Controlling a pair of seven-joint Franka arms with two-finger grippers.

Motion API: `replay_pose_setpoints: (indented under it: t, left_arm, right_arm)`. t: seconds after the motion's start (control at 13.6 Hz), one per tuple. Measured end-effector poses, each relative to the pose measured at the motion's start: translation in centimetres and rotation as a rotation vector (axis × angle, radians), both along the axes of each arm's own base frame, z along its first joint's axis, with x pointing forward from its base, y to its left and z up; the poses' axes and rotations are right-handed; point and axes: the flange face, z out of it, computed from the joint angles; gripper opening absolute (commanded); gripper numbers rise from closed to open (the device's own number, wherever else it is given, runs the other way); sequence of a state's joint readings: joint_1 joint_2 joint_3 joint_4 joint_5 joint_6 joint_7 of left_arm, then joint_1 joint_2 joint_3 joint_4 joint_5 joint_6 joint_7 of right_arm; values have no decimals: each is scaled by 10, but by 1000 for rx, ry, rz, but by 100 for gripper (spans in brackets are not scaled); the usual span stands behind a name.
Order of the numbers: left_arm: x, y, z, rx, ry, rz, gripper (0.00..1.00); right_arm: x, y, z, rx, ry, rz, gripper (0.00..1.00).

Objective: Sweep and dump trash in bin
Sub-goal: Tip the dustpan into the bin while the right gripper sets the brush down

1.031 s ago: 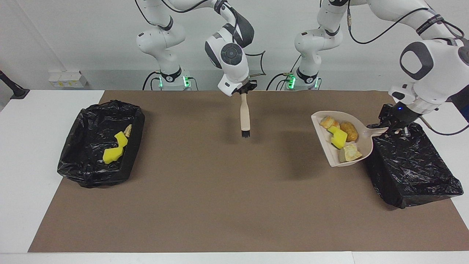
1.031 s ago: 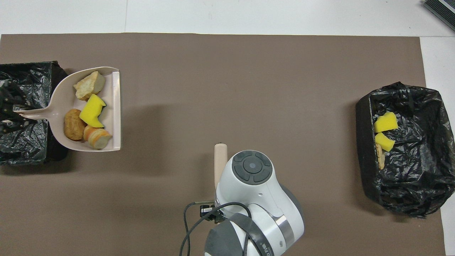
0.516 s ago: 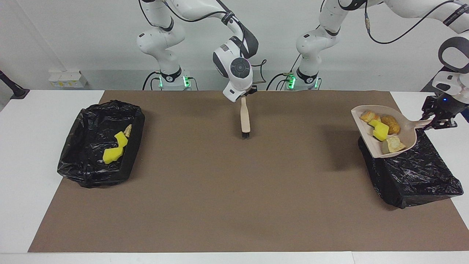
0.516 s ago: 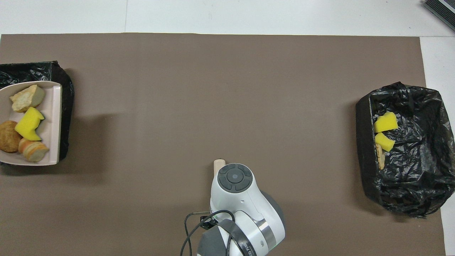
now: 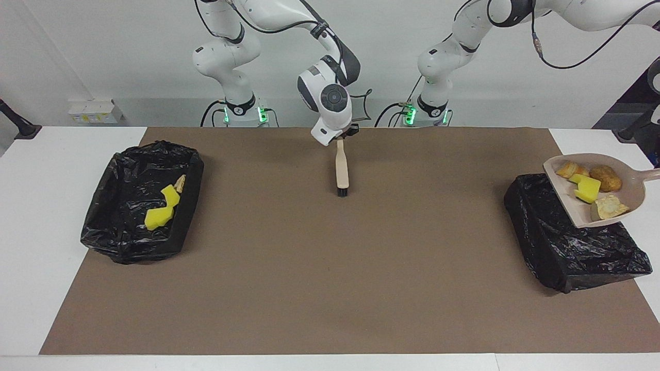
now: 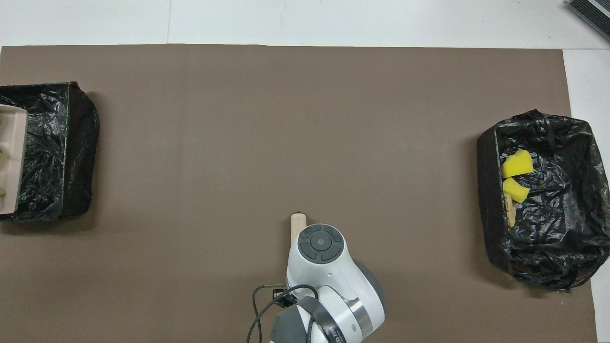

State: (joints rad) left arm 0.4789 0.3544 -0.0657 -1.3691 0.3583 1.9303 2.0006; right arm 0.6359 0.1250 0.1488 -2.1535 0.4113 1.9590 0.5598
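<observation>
desk (image 5: 31, 232): white, under a brown mat (image 5: 330, 283); swept area bare of scraps, so sweeping looks finished.
target bin (image 5: 567, 247): black-bagged, at the left arm's end of the desk, directly under the dustpan to catch the load.
other bin (image 5: 129, 226): black-bagged, at the right arm's end; holds yellow sponge bits (image 5: 157, 215) and one pale scrap.
dustpan (image 5: 633, 193): aloft over the target bin, handle running out of frame; kept near level, lip barely lower, likely so nothing slides out before the tip.
brush (image 5: 342, 167): held near level mid-desk near the robots, bristles down at or just above the mat; parked out of the dumping path.
trash (image 5: 588, 189): four pieces in the pan, namely yellow sponge, two orange-brown lumps, one pale chunk; not yet dumped.
right claw (image 5: 341, 138): closed on the brush handle's end, waiting.
left claw: out of frame; closed, presumably on the dustpan handle, since the pan hangs in the air.
next: tilt the pan lip-down over the bin.
</observation>
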Motion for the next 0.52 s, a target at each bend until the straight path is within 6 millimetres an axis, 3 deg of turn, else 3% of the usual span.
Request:
replay_pose_setpoints:
  t: [0.22, 0.37, 0.52]
  left_arm:
    - [23, -23, -9, 180, -13, 49, 0]
    - [33, -41, -23, 289, -8, 79, 0]
    - [37, -48, -30, 369, 11, 62, 0]
  right_arm:
    - [8, 5, 10, 22, -38, -2, 100]
    - [24, 4, 30, 25, -106, 15, 100]
    - [51, -14, 59, 12, -203, 16, 100]
